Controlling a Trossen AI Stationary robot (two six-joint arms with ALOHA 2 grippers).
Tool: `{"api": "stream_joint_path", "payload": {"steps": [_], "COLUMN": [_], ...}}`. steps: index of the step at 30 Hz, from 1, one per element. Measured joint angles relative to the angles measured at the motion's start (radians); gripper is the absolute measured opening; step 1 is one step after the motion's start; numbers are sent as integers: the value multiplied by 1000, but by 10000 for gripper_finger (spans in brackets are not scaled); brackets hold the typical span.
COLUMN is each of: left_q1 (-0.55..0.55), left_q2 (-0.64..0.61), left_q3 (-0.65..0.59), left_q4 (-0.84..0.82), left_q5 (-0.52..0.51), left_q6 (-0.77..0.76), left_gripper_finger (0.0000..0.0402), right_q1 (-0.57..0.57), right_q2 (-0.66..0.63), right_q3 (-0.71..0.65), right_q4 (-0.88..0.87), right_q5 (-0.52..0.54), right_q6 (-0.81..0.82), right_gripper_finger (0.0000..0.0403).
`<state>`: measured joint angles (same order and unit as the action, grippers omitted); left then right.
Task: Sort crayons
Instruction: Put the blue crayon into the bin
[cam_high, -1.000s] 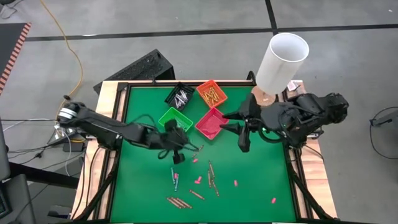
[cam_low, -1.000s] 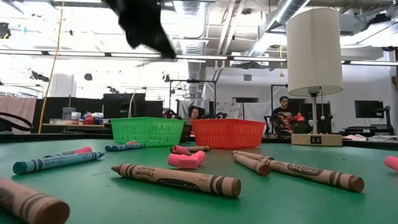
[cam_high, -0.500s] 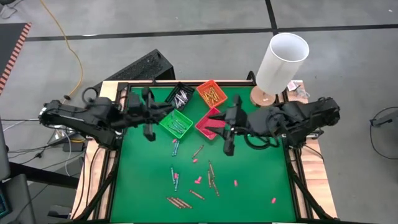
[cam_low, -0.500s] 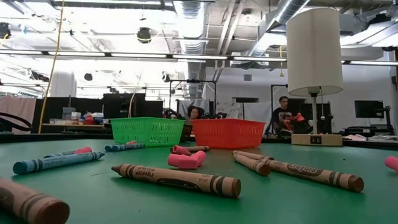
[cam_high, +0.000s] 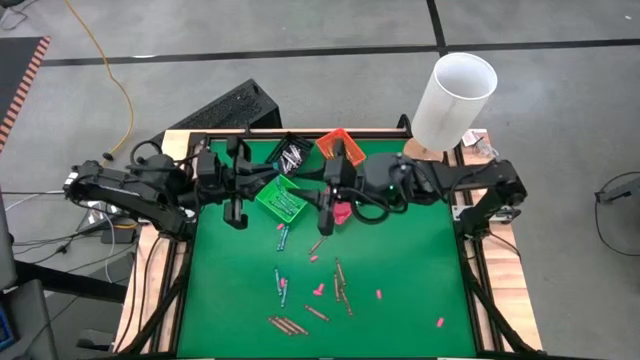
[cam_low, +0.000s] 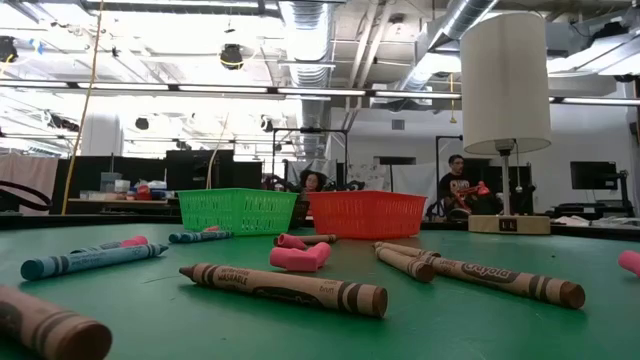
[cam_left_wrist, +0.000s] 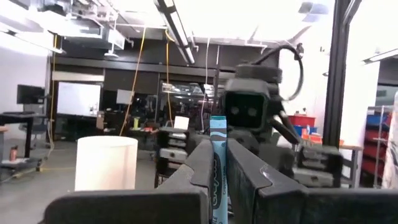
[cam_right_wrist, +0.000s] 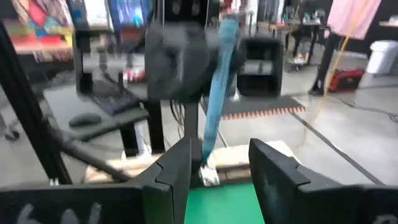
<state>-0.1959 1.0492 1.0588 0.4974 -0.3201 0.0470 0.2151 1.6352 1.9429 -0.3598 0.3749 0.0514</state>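
Note:
My left gripper (cam_high: 262, 181) is raised over the far left of the green mat and is shut on a blue crayon (cam_left_wrist: 217, 163). My right gripper (cam_high: 312, 188) faces it from the right, raised and open. Its fingers (cam_right_wrist: 180, 168) stand apart with nothing between them, a little short of the blue crayon (cam_right_wrist: 217, 87). Loose crayons lie on their sides on the mat: a blue one (cam_high: 283, 237), brown ones (cam_high: 340, 282) and more near the front (cam_high: 287, 325). The low view shows brown crayons (cam_low: 285, 289) and a blue one (cam_low: 90, 259), but neither gripper. My left gripper pinches the blue crayon between its two fingers, on the wrapped sides of its upper half (cam_left_wrist: 217, 155). The fingers come from the table's left, slanting upward, and lie across the crayon. It is lifted clear and stands nearly upright; its top end (cam_left_wrist: 217, 119) shows above the fingers.
Small bins stand at the mat's far side: green (cam_high: 281, 196), black (cam_high: 291, 153), orange (cam_high: 340, 146) and a pink one (cam_high: 343, 212) largely under my right arm. A lamp with a white shade (cam_high: 455, 95) stands at the far right corner. Pink bits (cam_high: 379, 294) dot the mat.
My left gripper has risen from the middle of the mat toward the far left, tipping from pointing down to pointing rightward and upward, still shut; it then kept still. My right gripper has gone toward the table's left, over the pink bin, toward the left gripper.

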Motion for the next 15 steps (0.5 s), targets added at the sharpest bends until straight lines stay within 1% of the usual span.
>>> {"api": "stream_joint_path", "payload": {"steps": [5, 15], "left_q1": [0, 0], "left_q2": [0, 18], "left_q3": [0, 1], "left_q4": [16, 71], "left_q5": [1, 0], "left_q6": [39, 76], "left_gripper_finger": [11, 11], "right_q1": [-18, -41], "right_q2": [4, 9], "right_q3": [1, 1], "right_q4": [65, 73], "right_q5": [-81, -89], "right_q6": [0, 1], "right_gripper_finger": [161, 161]}}
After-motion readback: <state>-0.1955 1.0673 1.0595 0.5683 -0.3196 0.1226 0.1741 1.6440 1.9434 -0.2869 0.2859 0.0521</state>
